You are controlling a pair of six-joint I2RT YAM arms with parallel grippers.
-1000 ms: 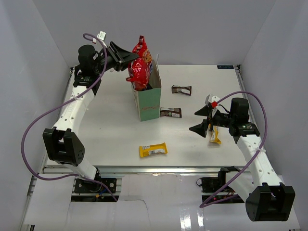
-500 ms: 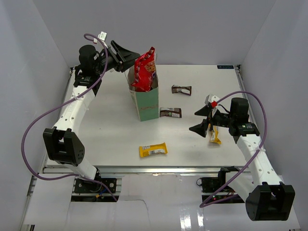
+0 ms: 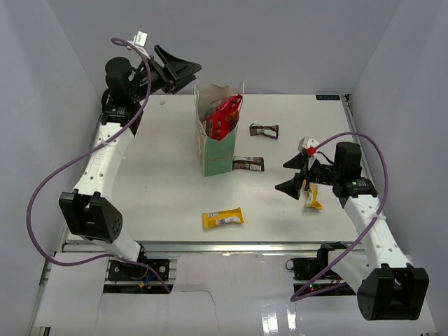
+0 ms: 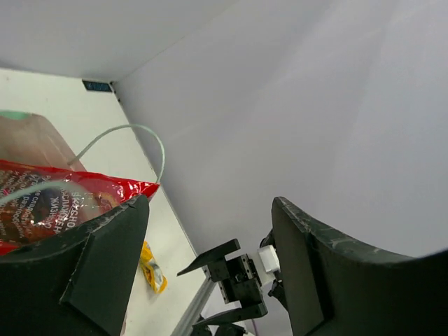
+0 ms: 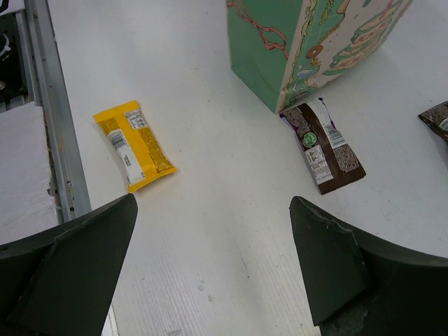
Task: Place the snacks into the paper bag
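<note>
White walls box in a pale table (image 3: 161, 182), and the mint-green paper bag (image 3: 218, 155) stands upright a little toward 12 o'clock from the table's middle. A second ago the left gripper (image 3: 190, 75) held the red packet (image 3: 224, 117) above the bag's mouth. Now that packet sits inside the bag, its top poking over the rim and leaning toward 3 o'clock. The left gripper has pulled back to the bag's 10 o'clock, high off the table, its fingers spread with nothing between them. So one snack is delivered and that arm is free for another. Four remain on the table: a brown bar (image 3: 248, 164) just beside the bag's base at 3 o'clock, another brown bar (image 3: 264, 130) at its 2 o'clock, a yellow bar (image 3: 222, 218) well apart at 6 o'clock, and a second yellow bar (image 3: 311, 197) at 4 o'clock. The right gripper (image 3: 282, 176) hangs beside that second yellow bar, fingers wide and empty. It looks best placed to take the next snack.
</note>
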